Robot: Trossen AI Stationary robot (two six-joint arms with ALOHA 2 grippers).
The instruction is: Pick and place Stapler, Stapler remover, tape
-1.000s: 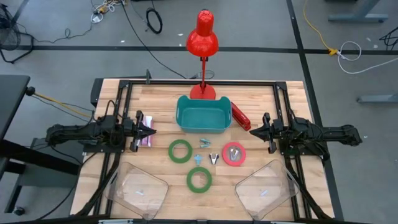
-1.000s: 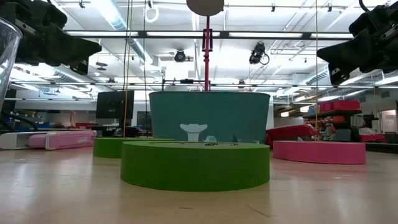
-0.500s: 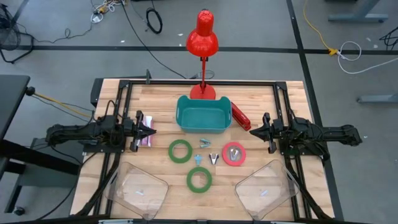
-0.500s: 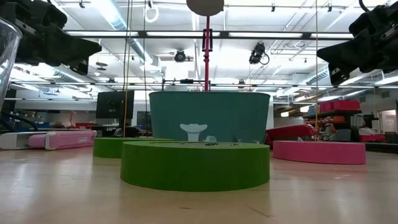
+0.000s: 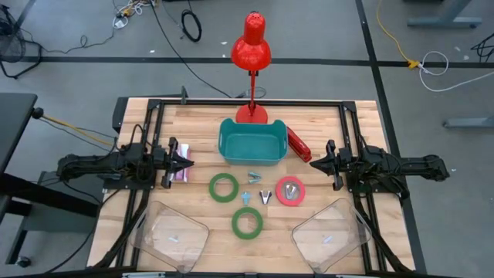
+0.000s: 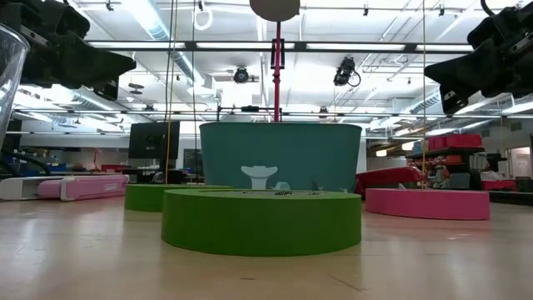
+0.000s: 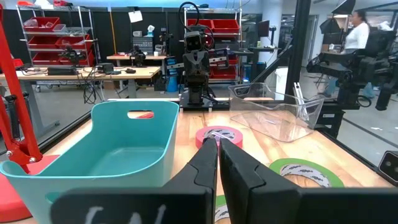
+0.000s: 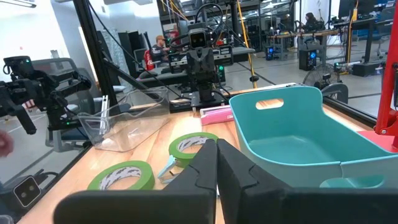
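- Using the teal bin (image 5: 250, 143) as the anchor, since it sits mid-table right in front of the red lamp (image 5: 251, 58) and is presumably where everything ends up. It looks empty so far, so I'd say nothing's been placed yet.
- The left gripper (image 5: 187, 163) hangs off to the bin's left with its fingers pressed together, holding nothing. The right gripper (image 5: 314, 164) mirrors it on the bin's right, also pinched shut and empty. Looks like a parked pose, both clear of the work so neither blocks the other's reach.
- Tape: one green roll (image 5: 224, 188) sits just in front of the bin's left corner, the second green roll (image 5: 247, 222) is further out front, and the red-pink roll (image 5: 290, 191) is in front of the right corner. All are lying flat, well spread, easy to grab by the rim.
- The red stapler (image 5: 299, 144) is snug against the bin's right side, handy for the right arm. A pink stapler (image 5: 180, 161) lies to the bin's left, under the left gripper.
- The small staple removers (image 5: 255, 178) are clustered between the tape rolls, except one inside the red-pink roll, just in front of the bin. Those look fiddly.
- Two clear plastic trays (image 5: 174, 234) sit at the front corners, furthest from the bin.
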